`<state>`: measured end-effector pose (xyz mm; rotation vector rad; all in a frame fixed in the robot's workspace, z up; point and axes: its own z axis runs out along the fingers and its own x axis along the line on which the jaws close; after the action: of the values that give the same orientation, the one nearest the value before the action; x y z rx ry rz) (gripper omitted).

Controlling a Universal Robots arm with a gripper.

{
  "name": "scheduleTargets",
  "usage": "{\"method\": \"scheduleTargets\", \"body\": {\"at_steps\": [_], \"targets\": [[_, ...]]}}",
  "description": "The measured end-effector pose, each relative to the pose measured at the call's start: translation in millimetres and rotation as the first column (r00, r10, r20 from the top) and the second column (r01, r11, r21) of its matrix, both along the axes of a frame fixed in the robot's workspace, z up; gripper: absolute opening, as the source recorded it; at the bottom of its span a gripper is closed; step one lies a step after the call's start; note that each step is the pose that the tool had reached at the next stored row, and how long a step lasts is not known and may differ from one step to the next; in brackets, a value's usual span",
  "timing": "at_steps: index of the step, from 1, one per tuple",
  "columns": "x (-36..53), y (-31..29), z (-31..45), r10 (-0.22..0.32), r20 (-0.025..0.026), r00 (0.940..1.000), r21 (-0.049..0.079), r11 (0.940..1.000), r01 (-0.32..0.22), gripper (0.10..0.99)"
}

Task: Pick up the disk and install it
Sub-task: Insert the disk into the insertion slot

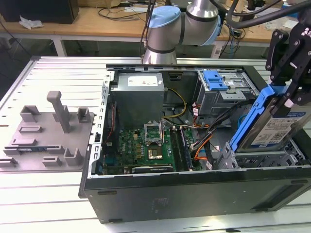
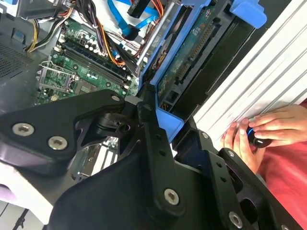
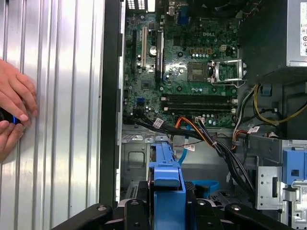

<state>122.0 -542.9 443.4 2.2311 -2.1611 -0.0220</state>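
Note:
The disk (image 1: 272, 130), a silver drive with a white-and-blue label in a bright blue carrier, hangs tilted on edge over the drive cage (image 1: 265, 158) at the exterior view's right end of the open computer case. My gripper (image 1: 290, 97) is shut on its upper part, with the black fingers (image 1: 284, 53) coming down from above. In both wrist views the blue carrier (image 2: 192, 52) (image 3: 166, 178) sticks out from between my fingers, pointing toward the case interior. The carrier's lower end sits just above the cage rails; I cannot tell whether it touches them.
The case holds a green motherboard (image 1: 141, 145), a grey power supply (image 1: 138, 97), bundled cables (image 1: 204, 131) and a blue ribbed latch (image 1: 216, 80) on the rear bay. A grey fixture plate (image 1: 48, 131) lies at the exterior view's left. A person's hands (image 2: 259, 132) (image 3: 12, 115) rest on the ribbed table.

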Motion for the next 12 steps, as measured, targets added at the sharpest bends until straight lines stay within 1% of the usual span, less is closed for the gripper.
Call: {"method": "scheduleTargets", "body": {"at_steps": [10,12], "targets": [[0.0,0.0,-11.2,0.0,0.0,1.0,0.0,1.0,0.0,0.369],[0.0,0.0,-15.3,0.0,0.0,1.0,0.0,1.0,0.0,0.369]]}}
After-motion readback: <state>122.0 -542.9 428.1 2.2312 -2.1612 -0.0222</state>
